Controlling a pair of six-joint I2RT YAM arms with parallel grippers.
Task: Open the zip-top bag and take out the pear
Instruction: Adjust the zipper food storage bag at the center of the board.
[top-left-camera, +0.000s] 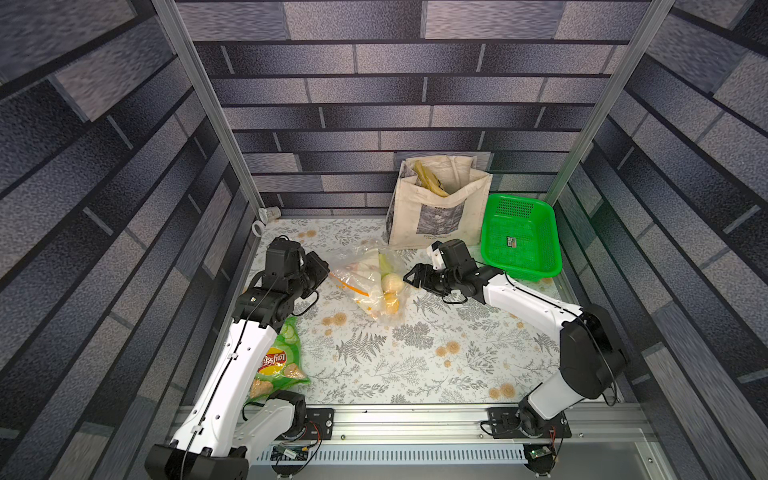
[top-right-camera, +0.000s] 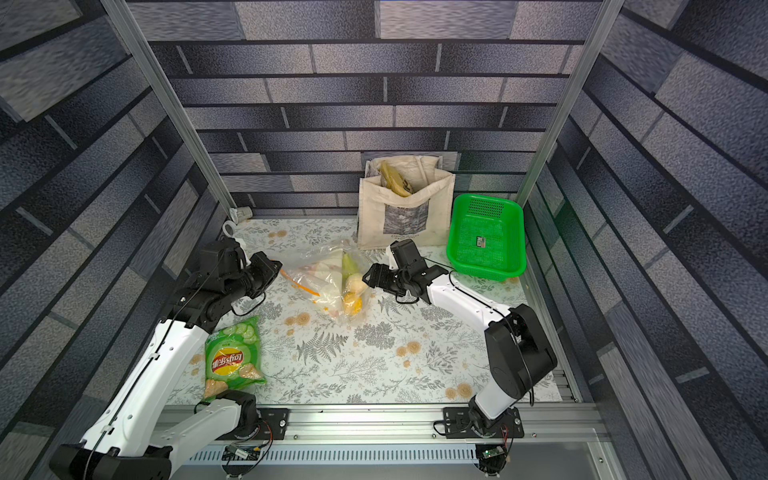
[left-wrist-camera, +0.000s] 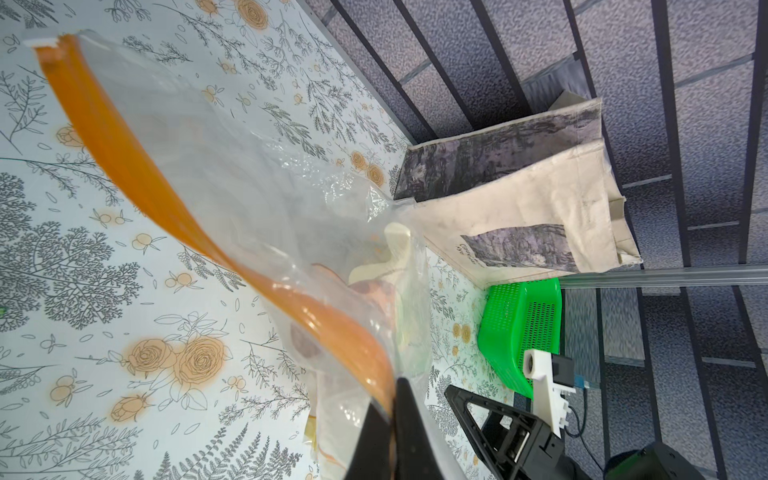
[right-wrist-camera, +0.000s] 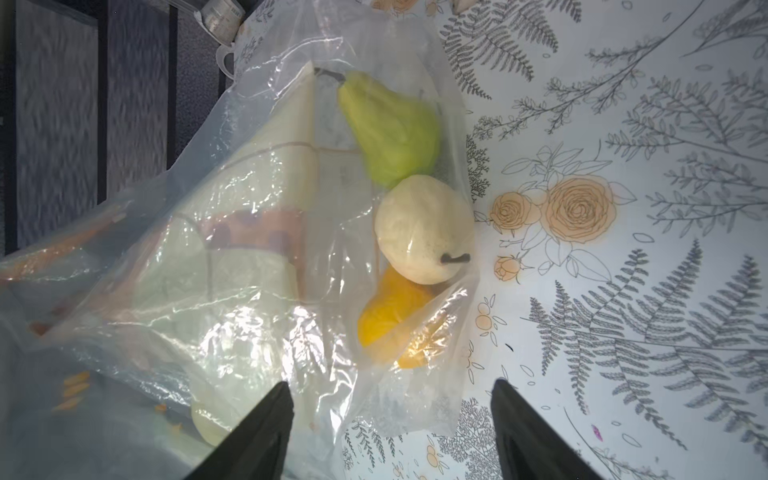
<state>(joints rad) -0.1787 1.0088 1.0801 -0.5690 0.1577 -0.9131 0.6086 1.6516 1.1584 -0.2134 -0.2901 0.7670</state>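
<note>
My left gripper (left-wrist-camera: 392, 409) pinches the bag's (right-wrist-camera: 249, 208) orange zip strip (left-wrist-camera: 166, 199). The right gripper (right-wrist-camera: 390, 390) gapes empty beside the bag, which lies mid-table with the pear (right-wrist-camera: 390, 129) inside. I judge this the opening step: next I must grab the opposite lip.

Both arms same build: left arm (top-left-camera: 232, 374) and right arm (top-left-camera: 528, 299) have white link shells and black joint housings. Thin black cable (top-left-camera: 239, 343) clipped along the left arm. Black base plates (top-left-camera: 318, 419) with screws. White bracket (top-left-camera: 434, 253) at the right wrist. Right pincer (right-wrist-camera: 390, 384) fingers (right-wrist-camera: 257, 436) black, tapered.
</note>
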